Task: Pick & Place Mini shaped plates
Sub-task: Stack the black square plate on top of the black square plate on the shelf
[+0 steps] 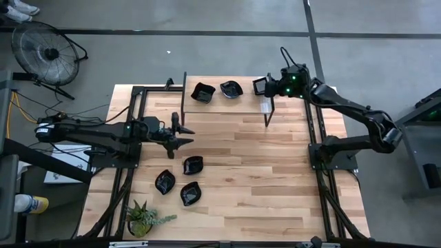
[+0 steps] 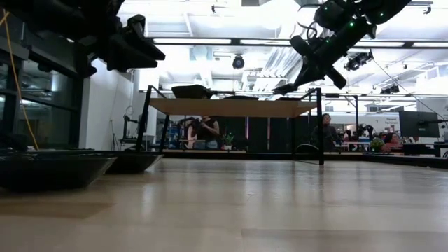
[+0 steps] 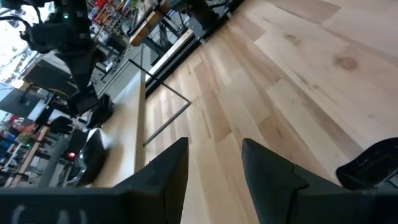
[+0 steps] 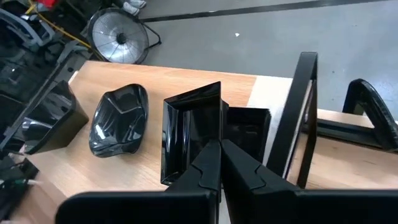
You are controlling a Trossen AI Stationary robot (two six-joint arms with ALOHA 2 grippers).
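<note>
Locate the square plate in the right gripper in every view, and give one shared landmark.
High view: square plate, at the raised shelf's right end.
Low view: above the shelf, edge-on.
Left wrist view: cannot tell.
Right wrist view: centre, clamped on edge.
Landmark: the shelf.

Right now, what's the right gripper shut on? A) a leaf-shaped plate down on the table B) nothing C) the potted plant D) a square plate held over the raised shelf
D: the right gripper is pinching the rim of a square plate on edge above the raised shelf.
</note>
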